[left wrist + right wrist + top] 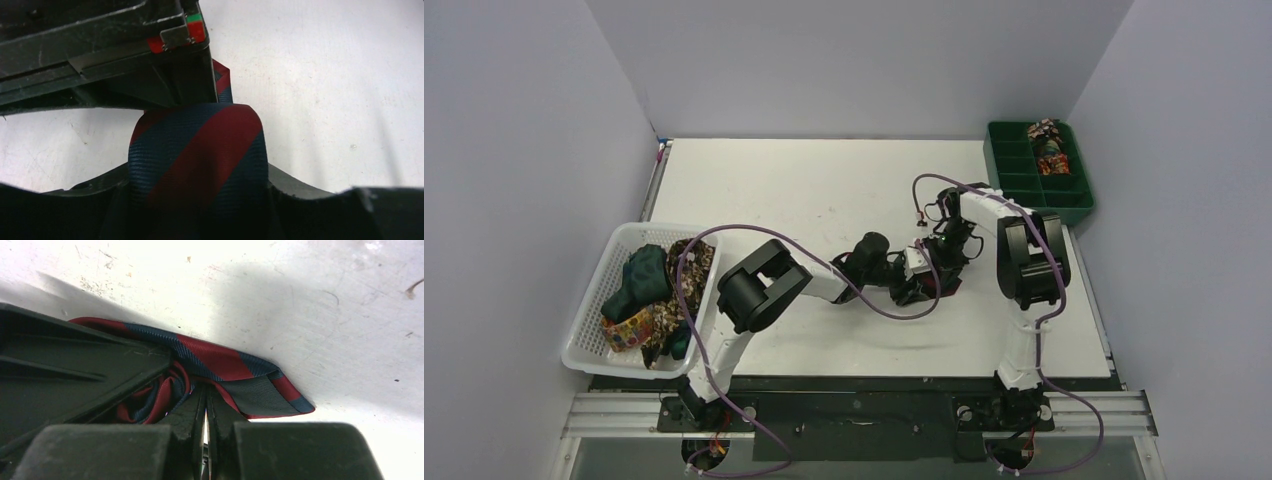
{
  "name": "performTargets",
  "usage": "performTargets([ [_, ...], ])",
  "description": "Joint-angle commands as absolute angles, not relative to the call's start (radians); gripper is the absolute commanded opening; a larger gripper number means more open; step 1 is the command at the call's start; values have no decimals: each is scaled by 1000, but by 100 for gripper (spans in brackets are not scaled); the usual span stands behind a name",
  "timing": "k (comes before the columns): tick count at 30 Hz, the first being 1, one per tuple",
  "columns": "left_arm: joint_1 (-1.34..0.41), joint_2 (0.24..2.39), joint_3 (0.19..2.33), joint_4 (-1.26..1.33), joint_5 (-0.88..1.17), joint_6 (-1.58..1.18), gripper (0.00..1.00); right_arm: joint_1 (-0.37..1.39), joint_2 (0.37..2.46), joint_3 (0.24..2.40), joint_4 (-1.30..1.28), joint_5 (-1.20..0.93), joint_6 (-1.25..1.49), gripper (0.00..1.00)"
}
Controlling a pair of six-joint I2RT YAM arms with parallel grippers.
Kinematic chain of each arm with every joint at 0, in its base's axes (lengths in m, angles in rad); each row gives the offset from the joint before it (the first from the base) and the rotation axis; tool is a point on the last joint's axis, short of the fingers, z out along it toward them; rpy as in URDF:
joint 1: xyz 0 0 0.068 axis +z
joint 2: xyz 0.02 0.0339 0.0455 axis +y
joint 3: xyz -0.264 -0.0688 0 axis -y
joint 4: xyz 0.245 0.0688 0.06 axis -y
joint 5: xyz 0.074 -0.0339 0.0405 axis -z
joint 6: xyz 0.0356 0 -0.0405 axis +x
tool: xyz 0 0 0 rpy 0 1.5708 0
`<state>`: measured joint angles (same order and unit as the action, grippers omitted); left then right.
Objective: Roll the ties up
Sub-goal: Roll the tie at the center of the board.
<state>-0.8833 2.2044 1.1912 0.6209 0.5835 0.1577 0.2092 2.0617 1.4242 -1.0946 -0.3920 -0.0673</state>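
Grips with the left gripper (200,210) a rolled navy tie with red stripes (200,160), fingers partly spread and pressed against both flanks of the roll. Pokes the right gripper (206,405) in beside the roll's open end, jaws pressed together with only a sliver of light between them; cannot tell whether a fold of cloth is pinched there. Shows, in the right wrist view, coils of the tie beside those fingertips and a loose end lying flat on the white table (824,190). Places the roll near the table's middle, a little right of centre, where both arms meet. Has the other ties (649,295) heaped in the white mesh basket (589,345) at the left edge, one dark green, one gold floral among them. Holds rolled ties (1046,145) in the far compartments of the green tray (1024,190) at the far right corner
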Motion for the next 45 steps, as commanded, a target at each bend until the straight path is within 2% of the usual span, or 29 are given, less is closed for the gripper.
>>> performTargets([
  [1,-893,2223,1213,661,637,169,43,240,2141,1446,-944,-290,-69,0],
  [4,-890,2217,1207,603,633,190,25,244,2149,1468,-951,-302,-70,0],
  [8,-882,2188,1150,515,619,237,16,233,2122,1478,-983,-360,-114,0],
  [12,-880,2172,1105,411,568,271,15,171,2062,1507,-1053,-485,-153,4],
  [14,-877,2170,1097,383,532,253,16,136,2022,1504,-1090,-541,-170,17],
  [17,-874,2165,1093,363,499,239,16,94,1965,1484,-1141,-644,-196,25],
  [20,-871,2169,1108,349,491,224,17,64,1934,1461,-1170,-793,-199,40],
  [24,-868,2183,1130,340,491,208,20,66,1947,1430,-1206,-923,-207,51],
  [30,-866,2190,1148,332,496,207,23,112,2024,1427,-1233,-920,-259,55],
  [31,-865,2191,1150,328,497,206,24,122,2042,1435,-1225,-907,-263,55],
  [33,-865,2190,1152,324,502,210,24,132,2064,1442,-1197,-885,-253,46],
  [35,-865,2188,1150,326,509,211,25,136,2085,1455,-1168,-845,-245,16],
  [37,-863,2184,1145,337,525,213,29,133,2104,1468,-1139,-790,-236,0],
  [39,-859,2179,1135,369,549,211,33,129,2122,1481,-1126,-750,-240,0],
  [44,-848,2169,1138,429,590,197,57,130,2150,1481,-1075,-658,-224,0],
  [45,-844,2167,1135,445,605,189,60,130,2152,1480,-1069,-634,-217,0],
])
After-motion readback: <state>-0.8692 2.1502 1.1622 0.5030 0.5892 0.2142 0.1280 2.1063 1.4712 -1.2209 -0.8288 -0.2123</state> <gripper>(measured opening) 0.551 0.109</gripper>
